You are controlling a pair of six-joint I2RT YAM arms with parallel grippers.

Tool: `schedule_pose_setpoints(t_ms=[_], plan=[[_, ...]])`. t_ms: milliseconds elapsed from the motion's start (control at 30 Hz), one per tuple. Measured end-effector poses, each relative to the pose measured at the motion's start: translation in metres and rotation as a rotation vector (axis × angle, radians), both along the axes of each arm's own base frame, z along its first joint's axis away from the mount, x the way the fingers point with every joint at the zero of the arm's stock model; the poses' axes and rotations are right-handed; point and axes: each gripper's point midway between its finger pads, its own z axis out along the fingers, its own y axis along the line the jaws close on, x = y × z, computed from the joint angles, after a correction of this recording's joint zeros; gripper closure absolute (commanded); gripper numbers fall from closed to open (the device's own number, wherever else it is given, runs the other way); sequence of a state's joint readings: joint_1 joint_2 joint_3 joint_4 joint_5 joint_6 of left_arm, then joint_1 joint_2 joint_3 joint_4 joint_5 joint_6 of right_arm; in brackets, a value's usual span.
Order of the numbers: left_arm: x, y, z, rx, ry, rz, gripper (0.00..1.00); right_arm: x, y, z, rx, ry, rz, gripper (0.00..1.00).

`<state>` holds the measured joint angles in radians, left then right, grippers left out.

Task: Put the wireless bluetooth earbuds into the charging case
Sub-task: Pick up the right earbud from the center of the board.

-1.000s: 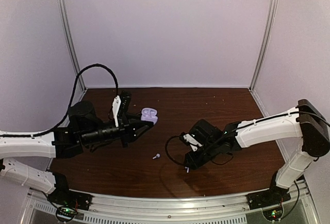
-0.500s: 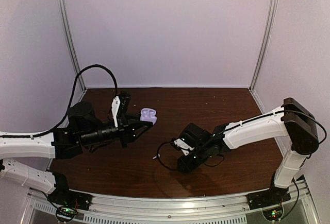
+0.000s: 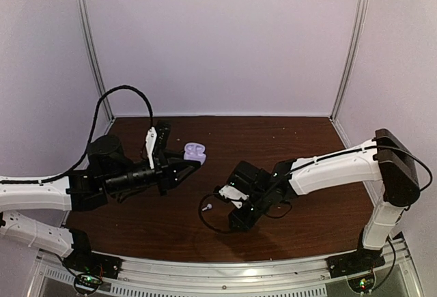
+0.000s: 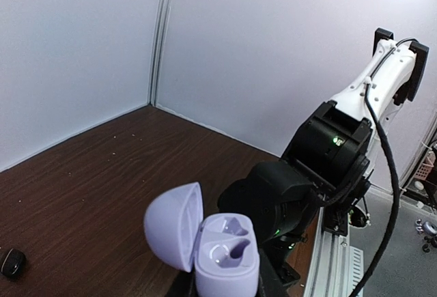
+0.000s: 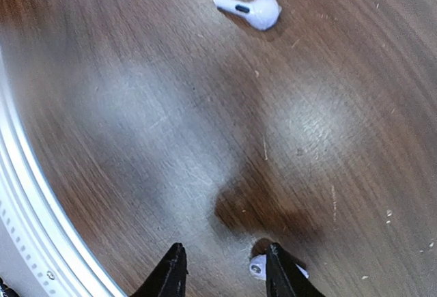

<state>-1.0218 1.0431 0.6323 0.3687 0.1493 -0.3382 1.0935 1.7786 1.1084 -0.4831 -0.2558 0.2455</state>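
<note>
Hovering low over the table (image 5: 136, 119), the right fingers (image 5: 172, 274) are seen parted, with nothing gripped between them. White earbud (image 5: 249, 10) lies loose on the table ahead of them, well apart, stem flat. A small white piece (image 5: 258, 267) shows against the inner side of one right finger. Whether it is a second bud on the table or something stuck to the finger cannot be told. Charging case (image 4: 222, 252) is clamped in the left fingers (image 3: 179, 167) on the left side, apparently clear of the table, opened, both pockets seemingly empty. Judged stage: approach to pick the bud; insertion not yet begun.

Risks:
- Bud is tiny against the fingers and lies flat. A closure slightly off-centre could flick it across the smooth wood, possibly toward the near rail (image 5: 20, 229).
- If only the stem is gripped, the bud may pivot and the head will not line up with its pocket.
- The white piece could be dragged or knocked if the fingers are lowered over it.
- The case is held only by the left fingers, so an insertion push could tilt it in the grip.
</note>
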Motion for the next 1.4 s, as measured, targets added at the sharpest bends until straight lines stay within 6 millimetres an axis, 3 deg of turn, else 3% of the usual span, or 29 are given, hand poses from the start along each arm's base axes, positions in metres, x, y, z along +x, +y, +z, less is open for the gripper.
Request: schedule_pose_setpoints(t_ms=[300,533,700,1400], plan=[[-0.001,0.001,0.000,0.002,0.000,0.001,1.00,0.012,0.004,0.032,-0.066,-0.115,0.183,0.53],[-0.001,0.003,-0.002,0.020,-0.003,0.001,1.00,0.003,-0.015,0.003,-0.208,-0.073,0.298,0.51],[-0.002,0.003,-0.004,0.028,-0.004,0.000,1.00,0.001,-0.026,-0.005,-0.270,-0.062,0.337,0.52],[-0.001,0.003,-0.004,0.033,-0.011,0.000,1.00,0.015,-0.027,-0.024,-0.348,-0.100,0.346,0.62]])
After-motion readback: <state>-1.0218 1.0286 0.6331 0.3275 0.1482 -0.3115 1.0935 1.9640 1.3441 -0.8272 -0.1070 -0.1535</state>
